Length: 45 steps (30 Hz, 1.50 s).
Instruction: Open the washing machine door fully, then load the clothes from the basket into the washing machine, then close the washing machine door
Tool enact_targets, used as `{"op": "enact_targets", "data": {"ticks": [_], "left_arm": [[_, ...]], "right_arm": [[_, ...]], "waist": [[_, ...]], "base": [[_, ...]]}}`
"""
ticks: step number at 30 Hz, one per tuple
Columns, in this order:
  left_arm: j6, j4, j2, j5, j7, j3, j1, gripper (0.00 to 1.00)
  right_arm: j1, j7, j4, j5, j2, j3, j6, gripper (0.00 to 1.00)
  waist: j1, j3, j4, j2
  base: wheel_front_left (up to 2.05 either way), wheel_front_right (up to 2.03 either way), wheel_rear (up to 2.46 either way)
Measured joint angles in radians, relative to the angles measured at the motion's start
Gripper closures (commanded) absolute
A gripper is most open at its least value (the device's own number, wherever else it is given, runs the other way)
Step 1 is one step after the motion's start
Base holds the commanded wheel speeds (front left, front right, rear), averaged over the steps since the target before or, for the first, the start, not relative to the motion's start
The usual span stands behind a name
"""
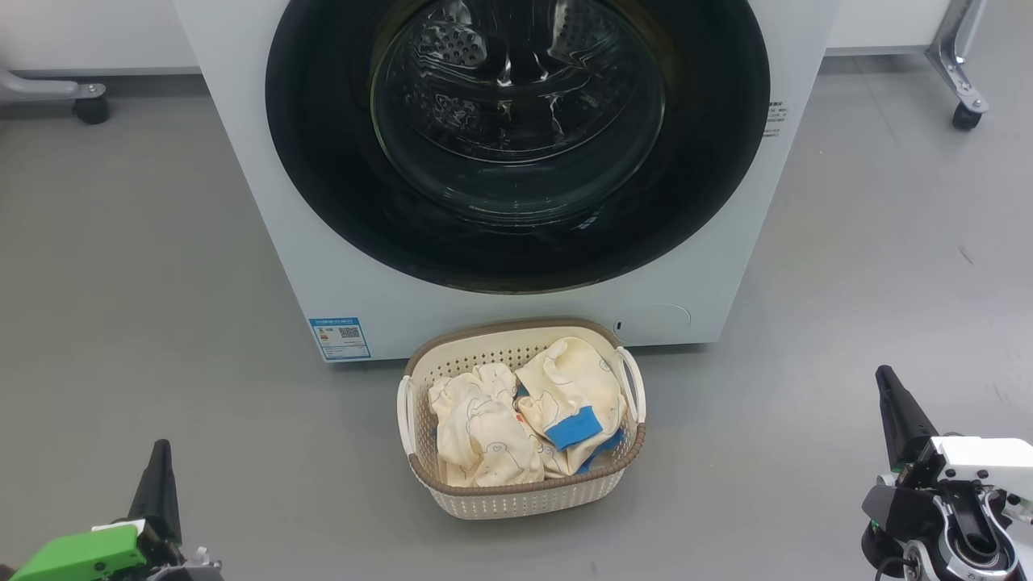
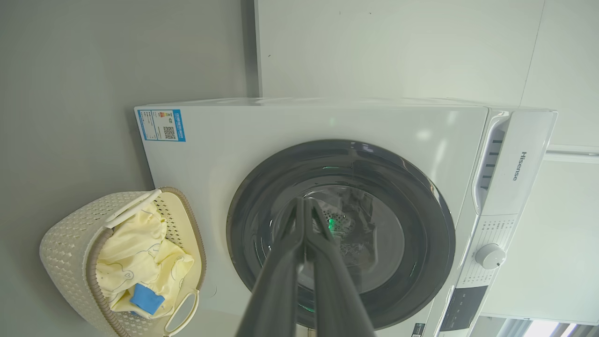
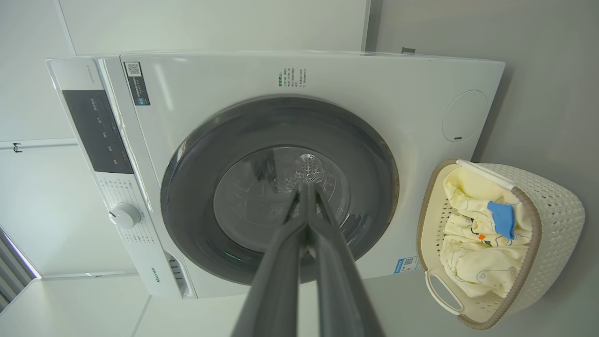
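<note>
Flanking basket [image 1: 524, 500], left fingers [image 1: 160, 484] and right fingers [image 1: 897, 411] pinched together, empty; door [image 1: 323, 161] closed.

The floor [image 1: 121, 242] is grey and smooth, with a few little dark marks [image 1: 964, 254] ahead of the right pincer [image 1: 886, 378]. Far ahead of the left pincer [image 1: 161, 452], a grey metal leg [image 1: 32, 85] with a black wheel [image 1: 90, 109] stands by the white wall [image 1: 81, 32], and far ahead of the right pincer stands another leg [image 1: 956, 56] with its own wheel [image 1: 966, 117]. In the left wrist view, the wall past the pincer's tips is made of big white panels [image 2: 398, 47], and bright light [image 2: 543, 327] shines low on the right.
</note>
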Motion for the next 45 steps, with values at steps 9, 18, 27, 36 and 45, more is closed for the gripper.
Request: {"op": "enact_targets", "data": {"ticks": [9, 18, 27, 36, 45], "left_arm": [[0.000, 0.000, 0.000, 0.000, 0.000, 0.000, 0.000, 1.00], [0.000, 0.047, -0.017, -0.001, 0.000, -0.003, 0.029, 0.00], [0.000, 0.042, -0.022, -0.001, -0.012, -0.001, 0.035, 0.00], [-0.001, 0.015, -0.022, 0.006, -0.036, -0.001, 0.034, 0.00], [-0.003, -0.015, -0.013, 0.065, -0.068, -0.013, 0.032, 0.00]], "right_arm": [[0.000, 0.000, 0.000, 0.000, 0.000, 0.000, 0.000, 1.00], [0.042, 0.000, 0.044, 0.000, 0.025, 0.002, -0.002, 0.00], [0.049, -0.004, 0.044, 0.000, 0.026, 0.009, -0.002, 0.00], [0.032, -0.015, 0.026, 0.000, 0.025, 0.022, -0.001, 0.00], [0.024, -0.027, 0.001, -0.021, 0.023, 0.048, 0.007, 0.00]], "waist": [[0.0000, 0.000, 0.000, 0.0000], [0.0000, 0.000, 0.000, 0.0000], [0.0000, 0.001, 0.000, 0.0000], [0.0000, 0.002, 0.000, 0.0000], [0.0000, 0.004, -0.001, 0.0000]], "base": [[0.00, 0.00, 0.00], [0.00, 0.00, 0.00], [0.00, 0.00, 0.00], [0.00, 0.00, 0.00], [0.00, 0.00, 0.00]]}}
